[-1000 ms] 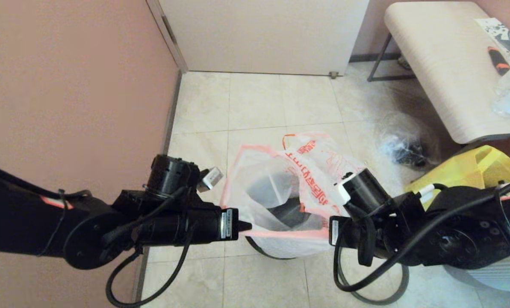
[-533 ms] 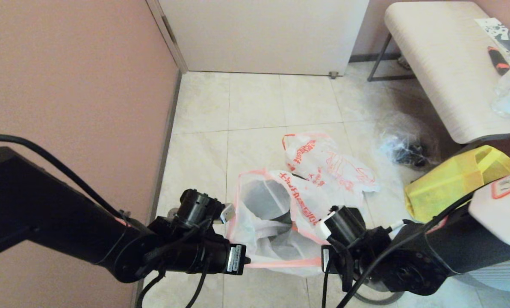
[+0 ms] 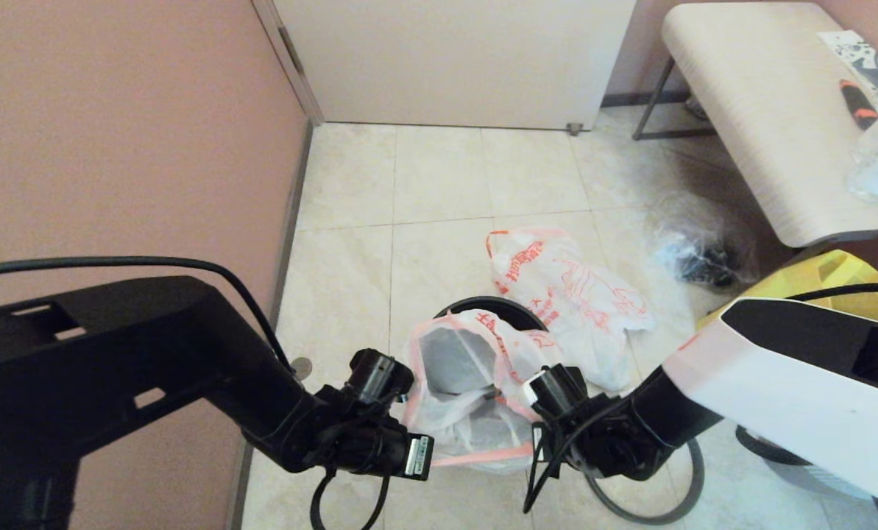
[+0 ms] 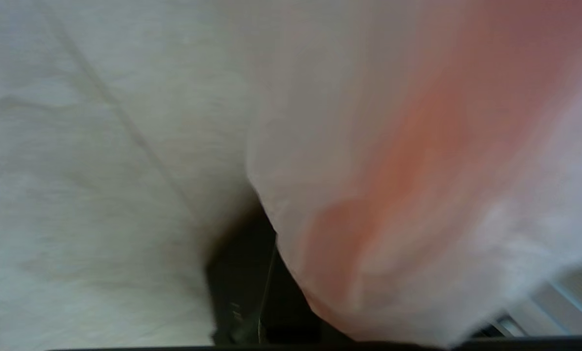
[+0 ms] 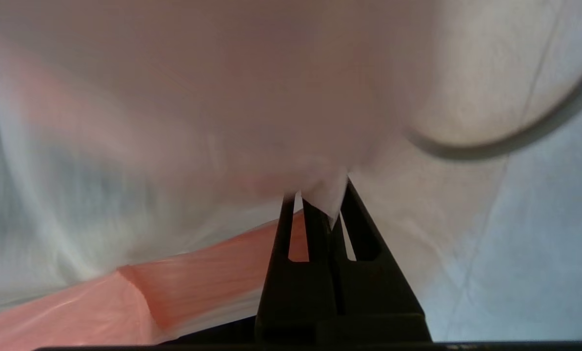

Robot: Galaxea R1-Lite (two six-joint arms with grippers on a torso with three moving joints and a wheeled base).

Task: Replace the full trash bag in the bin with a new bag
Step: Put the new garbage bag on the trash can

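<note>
1. I see red lettering on the full trash bag (image 3: 556, 287) lying on the floor, but I cannot read any word of it.
2. The new bag (image 3: 475, 383) over the bin (image 3: 486, 303) also carries red lettering along its far side; I cannot make it out.
3. A white label sits on the left wrist; its print is too small for me to read.

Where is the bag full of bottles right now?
In the head view the full trash bag lies on the floor tiles just behind and right of the bin, with the clear plastic bag further right.
</note>
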